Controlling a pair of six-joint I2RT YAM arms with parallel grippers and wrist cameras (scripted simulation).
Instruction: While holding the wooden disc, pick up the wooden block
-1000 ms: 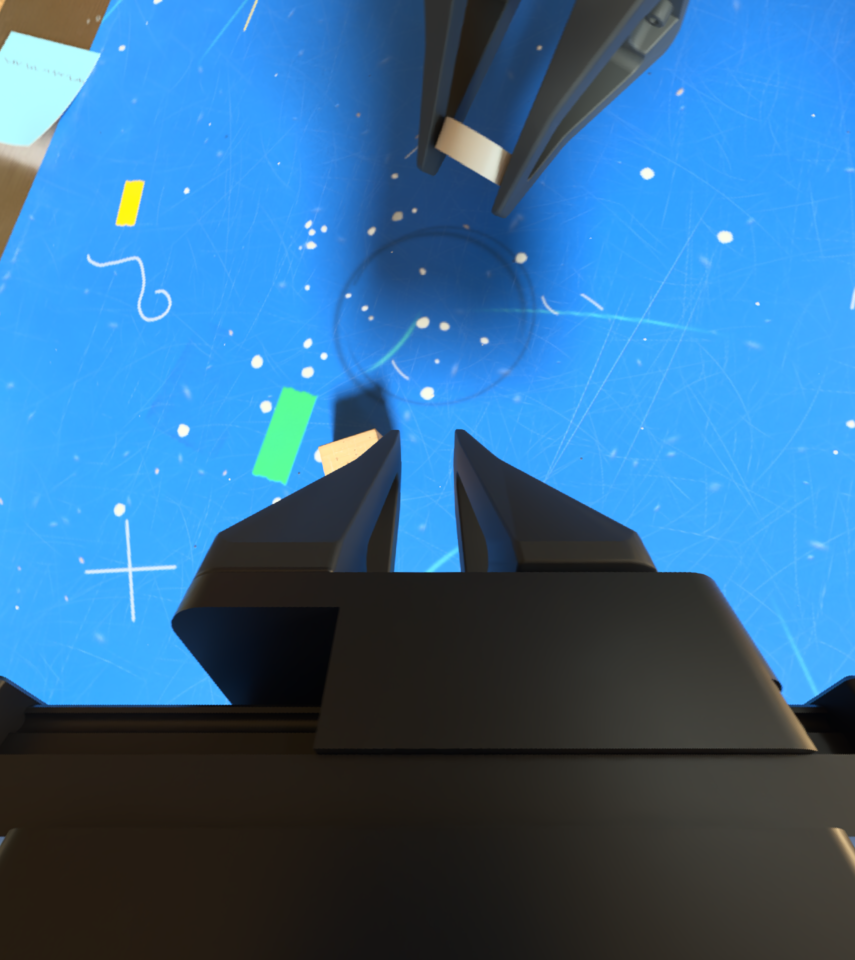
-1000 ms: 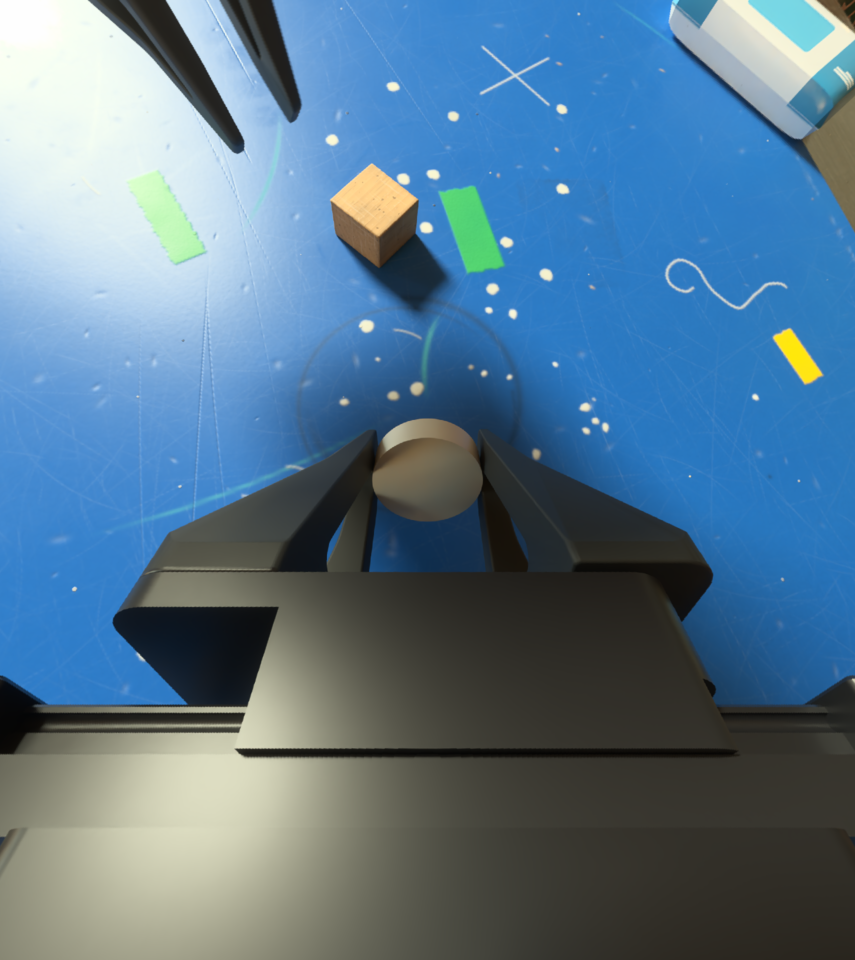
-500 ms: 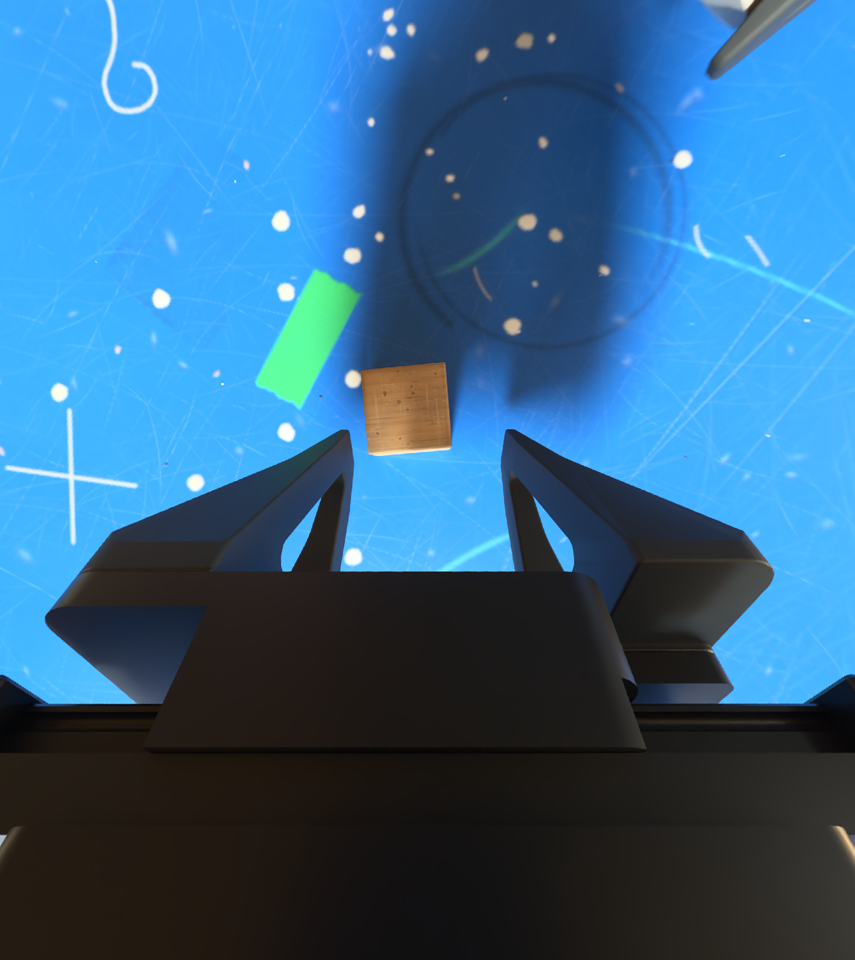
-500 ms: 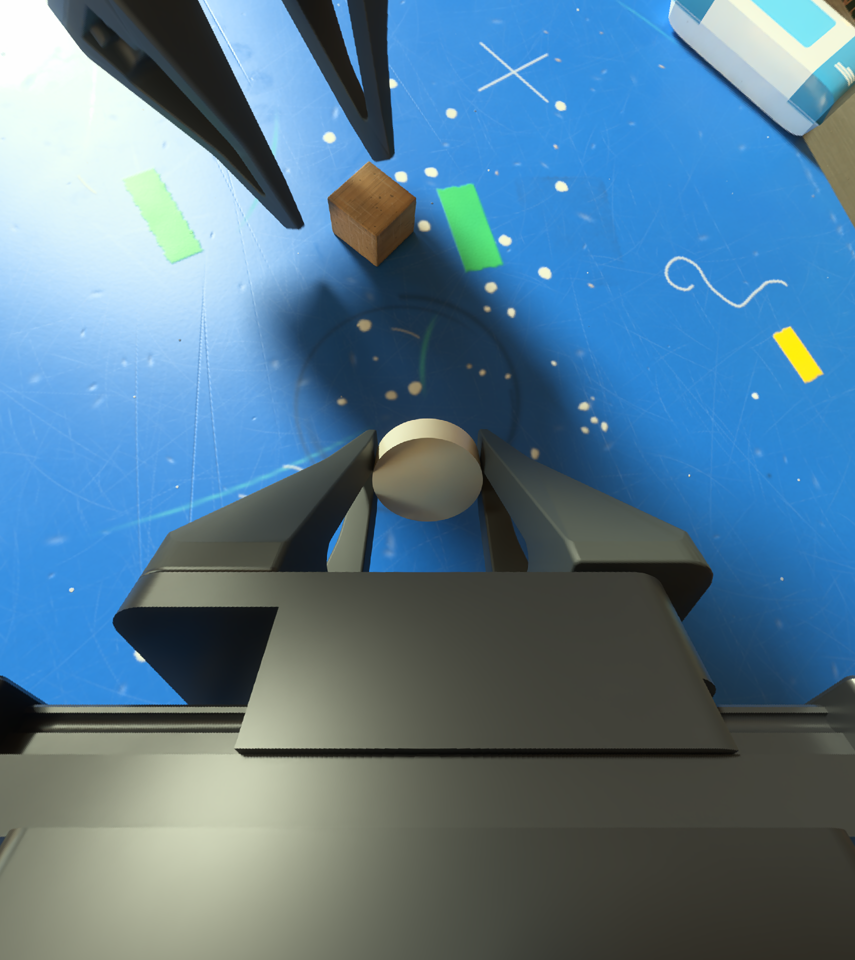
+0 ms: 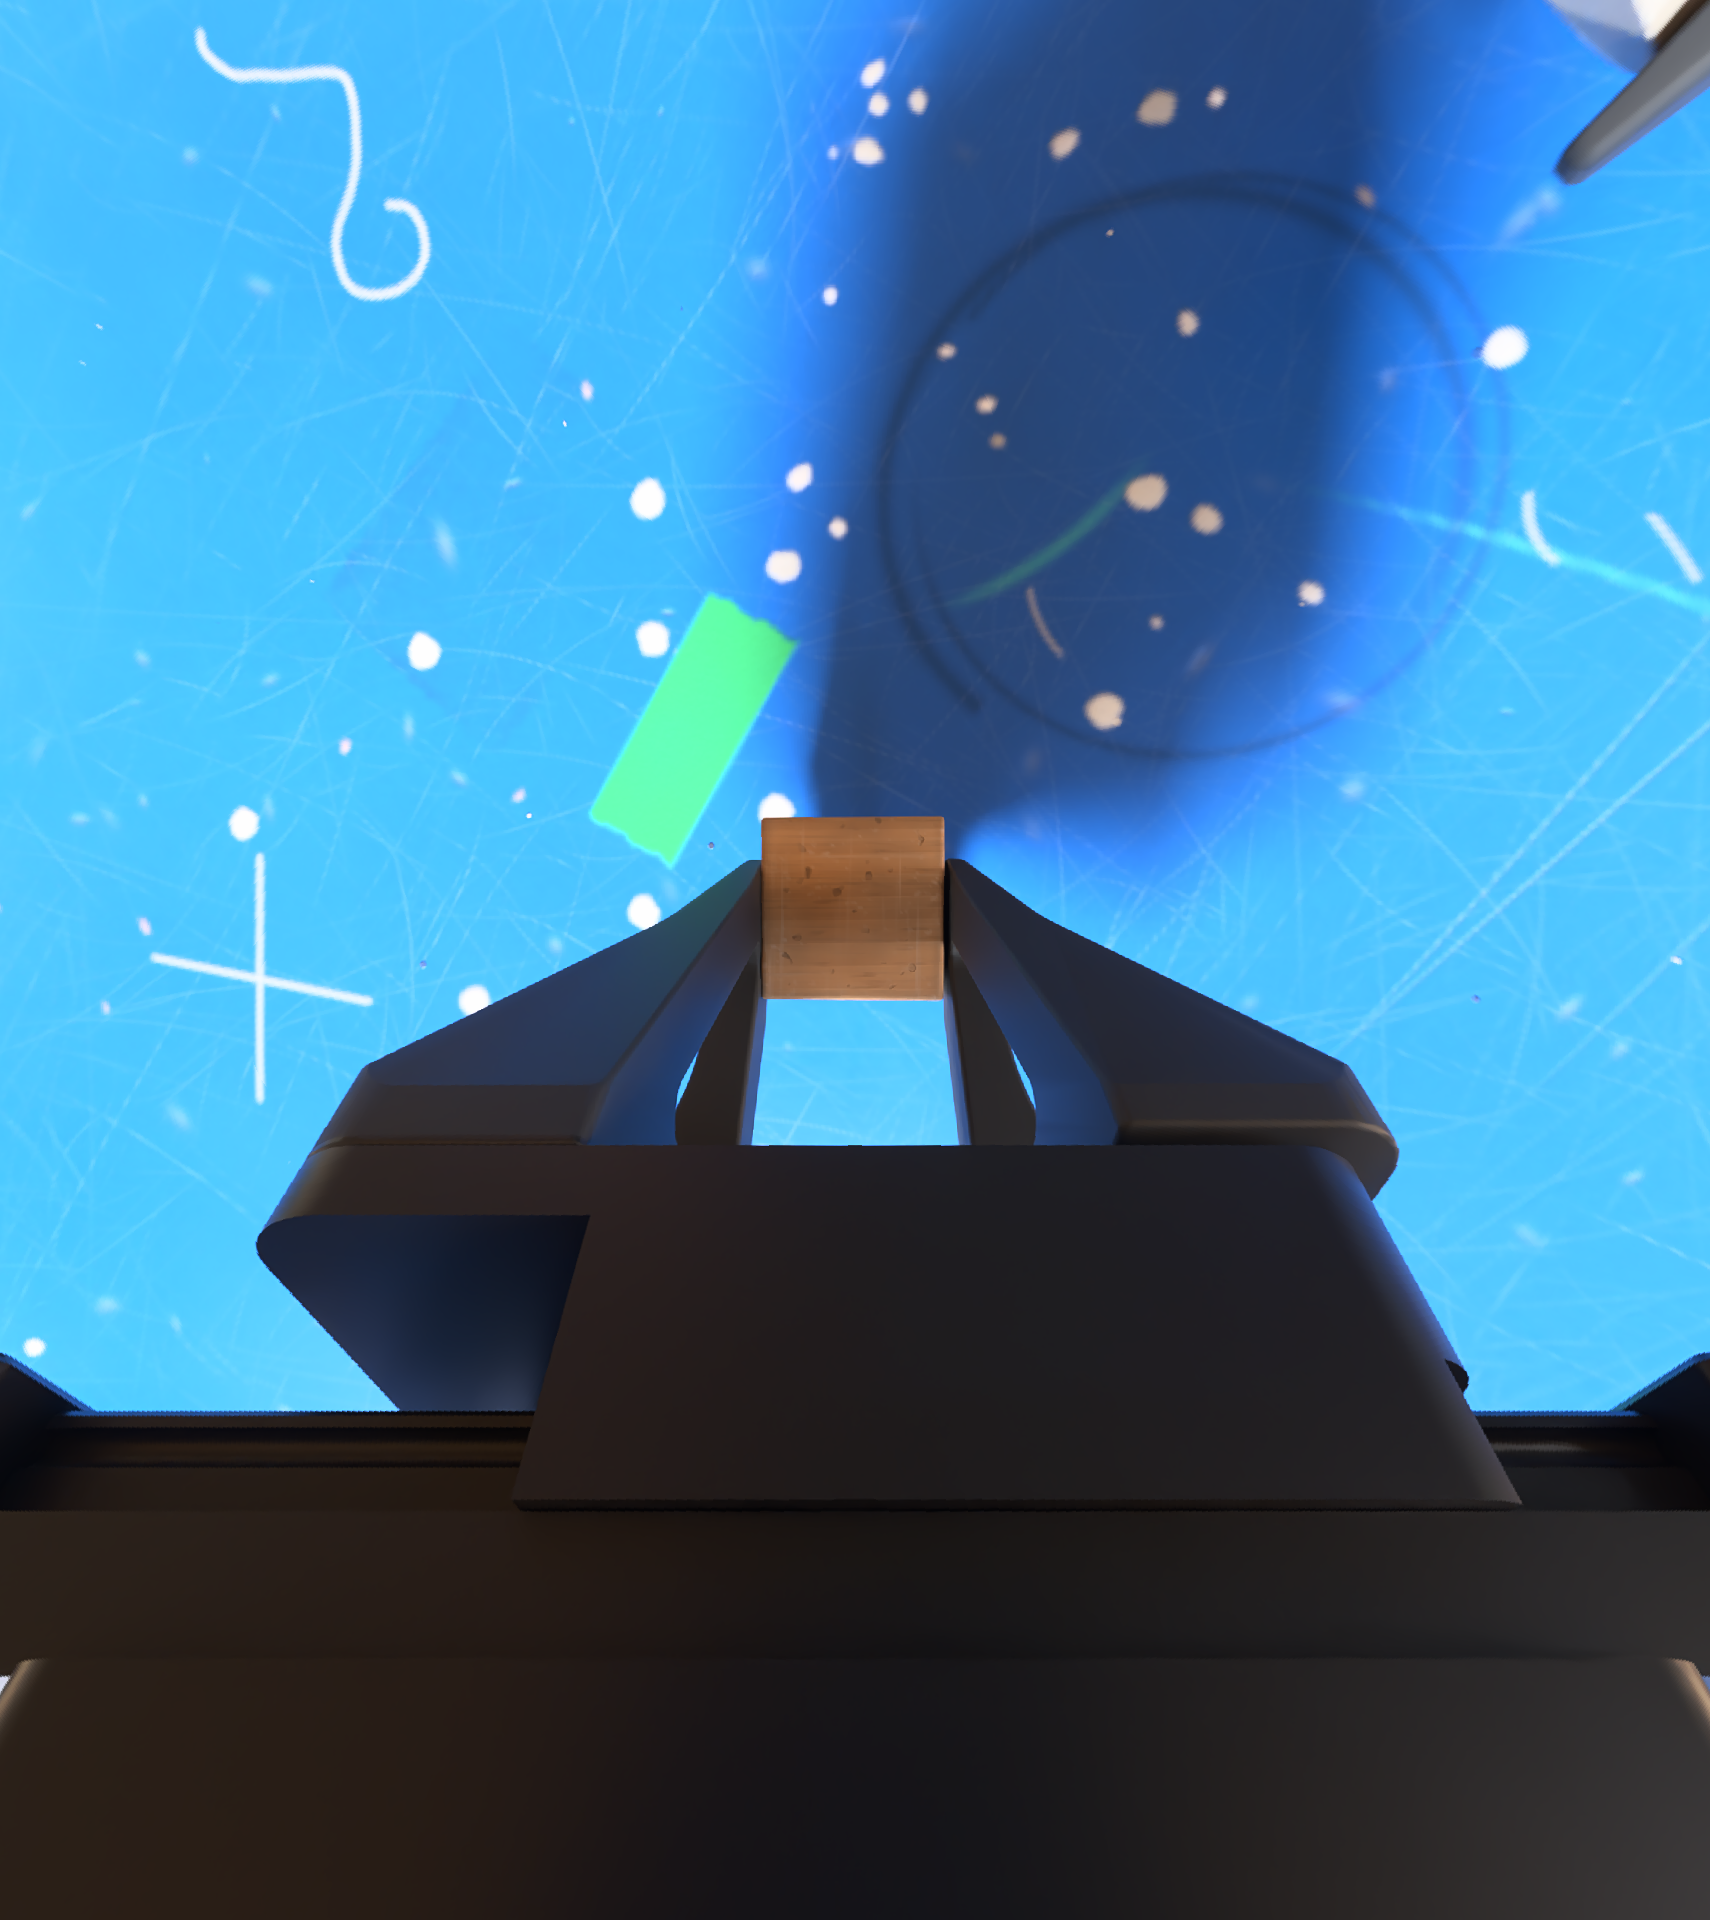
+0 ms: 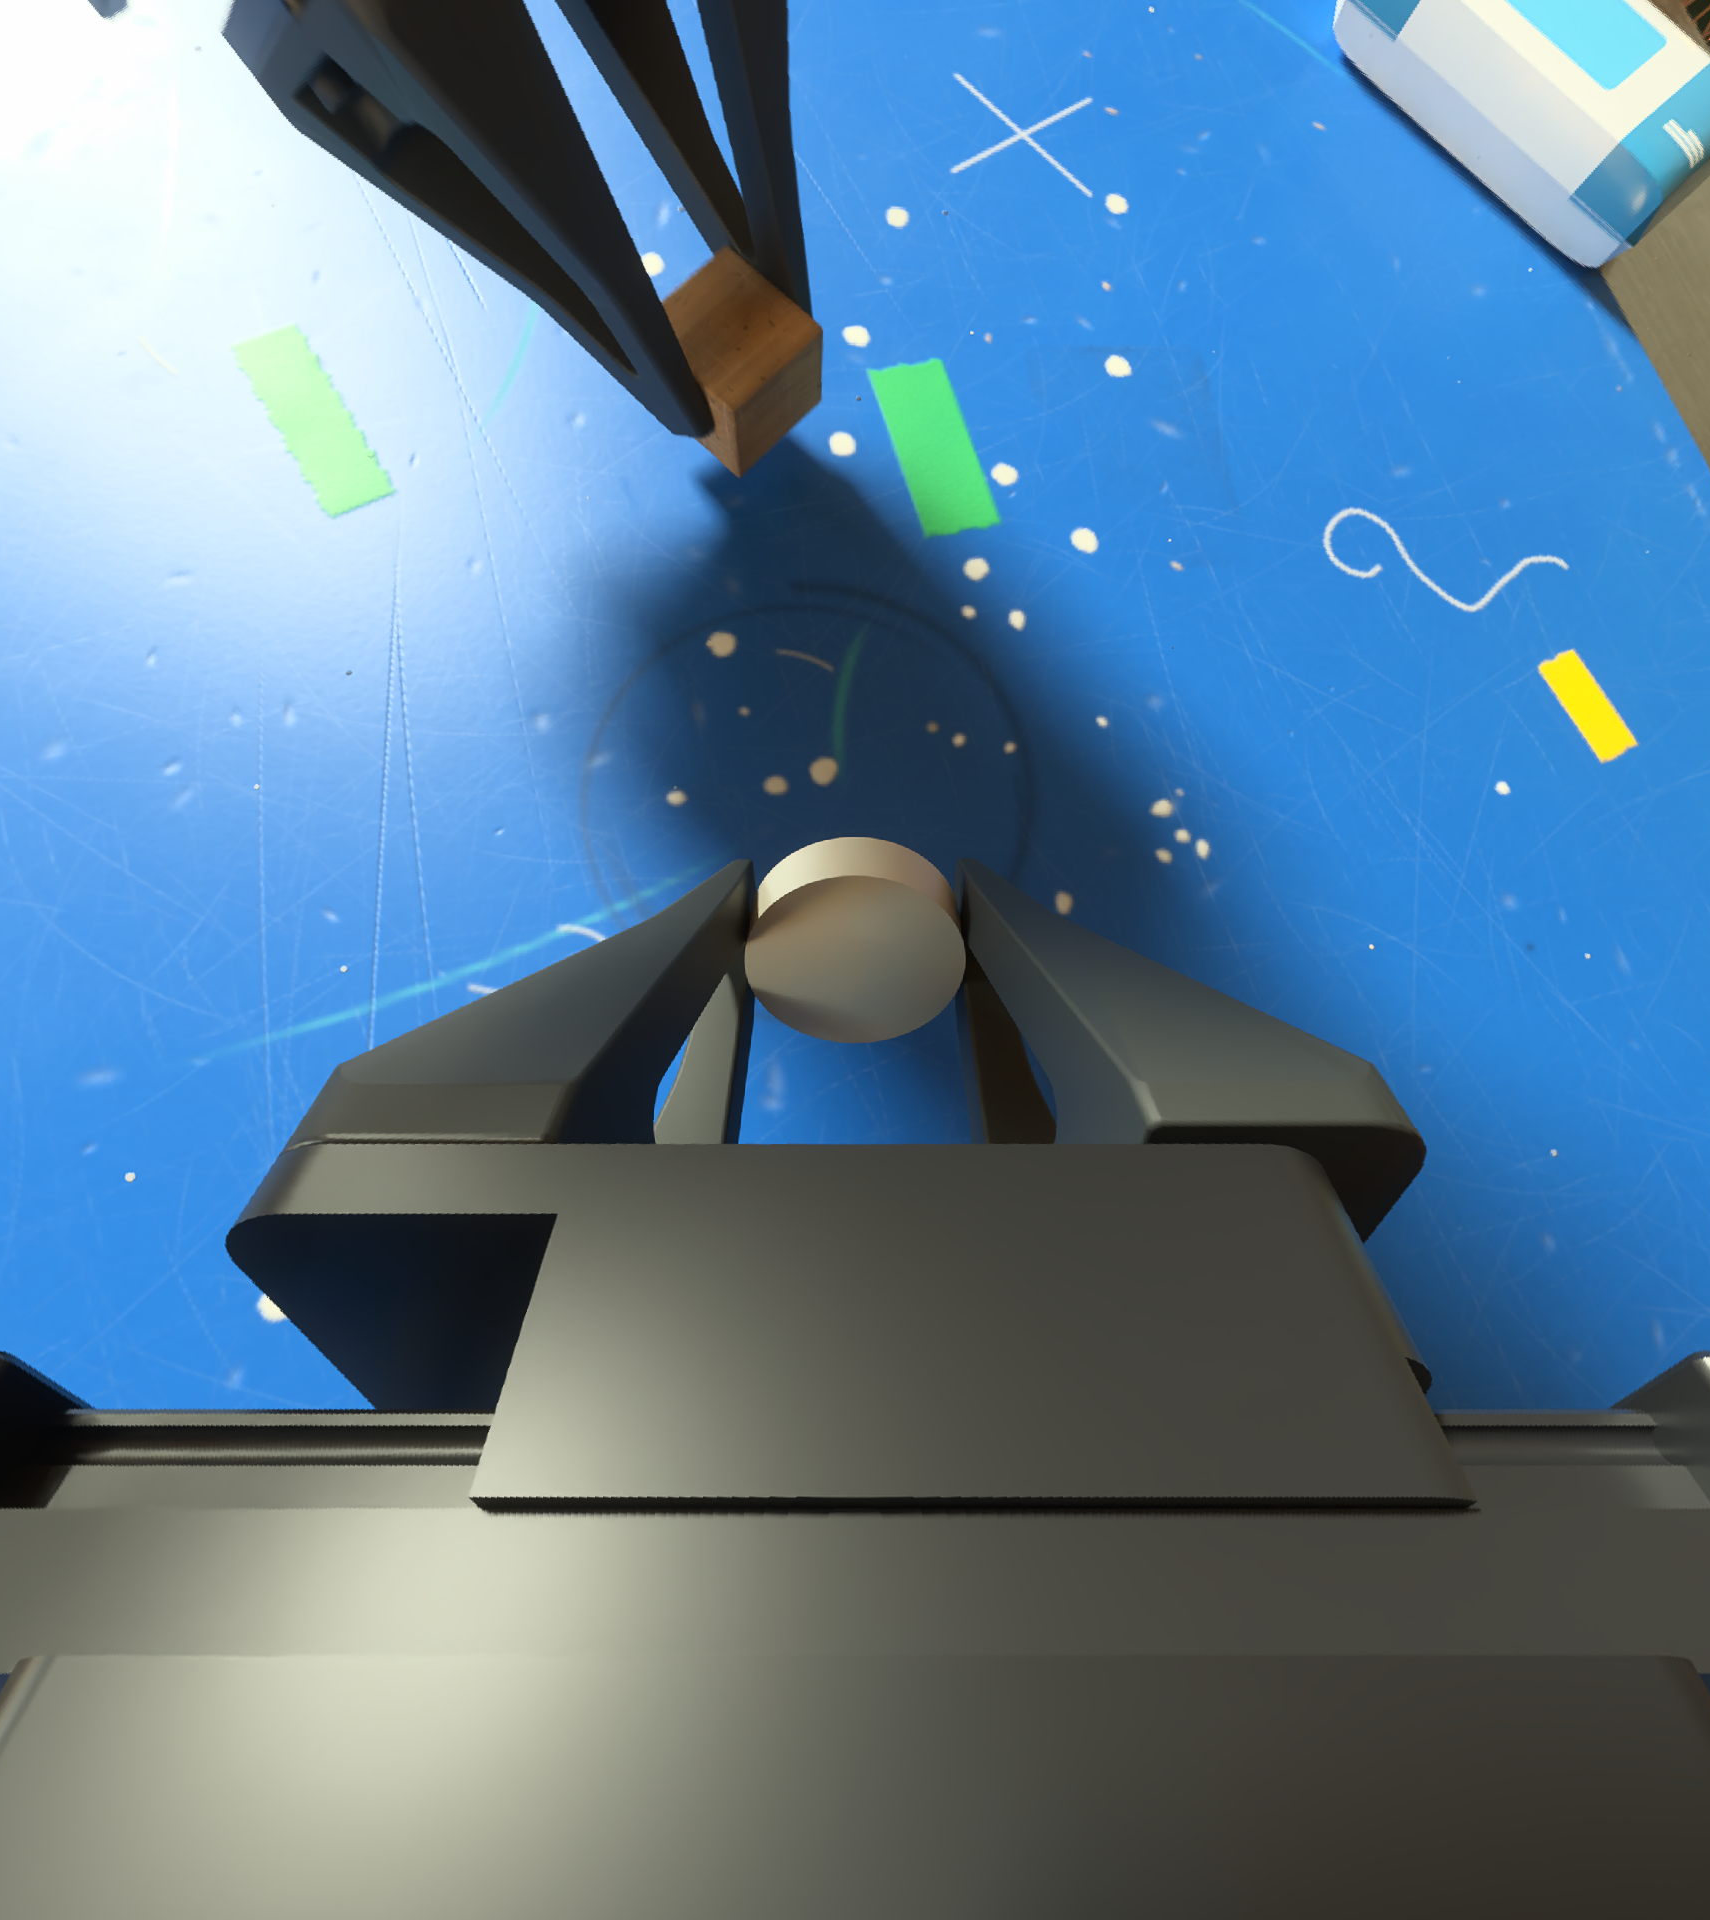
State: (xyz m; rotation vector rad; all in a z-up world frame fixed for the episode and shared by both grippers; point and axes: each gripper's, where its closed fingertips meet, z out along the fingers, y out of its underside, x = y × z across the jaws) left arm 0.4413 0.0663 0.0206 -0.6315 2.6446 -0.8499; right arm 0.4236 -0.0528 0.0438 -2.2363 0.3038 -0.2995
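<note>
Between the fingers of our left gripper [image 5: 852, 914] sits the block [image 5: 852, 906], a small wooden cube pinched on two opposite flat faces. From the right wrist view the block [image 6: 755, 364] seems to hang just off the table [image 6: 207, 831], one corner lowest and its shadow beneath, though we cannot be sure it is clear. We judge it light and rigid; the smooth wood could slip, but parallel faces suit a flat-fingered grip, and ours sits near the tips, so a firm squeeze matters.

Our right gripper [image 6: 856, 935] is closed on the disc [image 6: 856, 940], fingers at opposite points of its rim, held above the table. A round edge gives little contact, so we judge that hold the more likely to slip.

Around the block lie a green strip [image 6: 932, 447] just beside it and another strip [image 6: 313, 421] well apart; both are flat. A white and blue box [image 6: 1537, 114] stands far off near the table edge. Straight up looks free, and the two grippers are well apart.
</note>
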